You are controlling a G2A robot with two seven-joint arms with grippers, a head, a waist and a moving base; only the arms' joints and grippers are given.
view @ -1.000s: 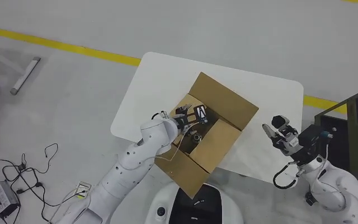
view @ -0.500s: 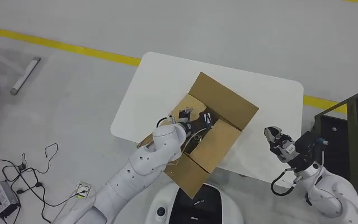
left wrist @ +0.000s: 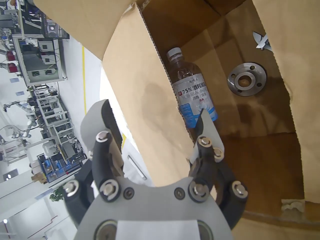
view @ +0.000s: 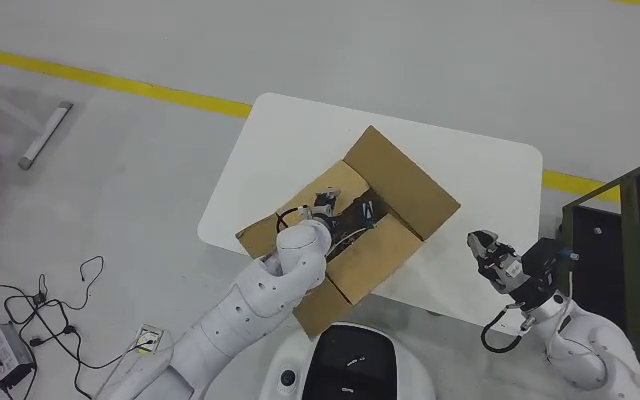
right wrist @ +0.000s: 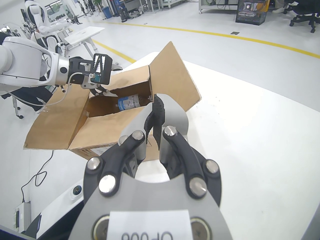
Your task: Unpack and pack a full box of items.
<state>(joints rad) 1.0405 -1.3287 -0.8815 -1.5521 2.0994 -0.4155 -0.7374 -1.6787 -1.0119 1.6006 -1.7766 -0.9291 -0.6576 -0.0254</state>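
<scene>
An opened cardboard box [view: 400,190] stands on the white table [view: 300,130]. Inside it lie a clear bottle [left wrist: 192,88] with a blue-and-white label, a round metal flange [left wrist: 246,79] and a small metal piece [left wrist: 261,42]. My left gripper [left wrist: 153,107] is open and straddles the box's side wall [left wrist: 150,96], one finger outside, one inside beside the bottle. From above, the left gripper [view: 345,212] is over the box opening. My right gripper [right wrist: 153,103] is shut and holds nothing, near the table's front right edge [view: 483,243], apart from the box [right wrist: 172,76].
A dark metal rack [view: 610,220] stands off the table's right end. Cables [view: 50,300] lie on the floor at the left. The table top [right wrist: 250,126] to the right of the box and behind it is bare.
The box has turned and shifted on the table, and a flap now sticks out at the left. My left gripper went deeper over the box wall. The right gripper drew back slightly.
</scene>
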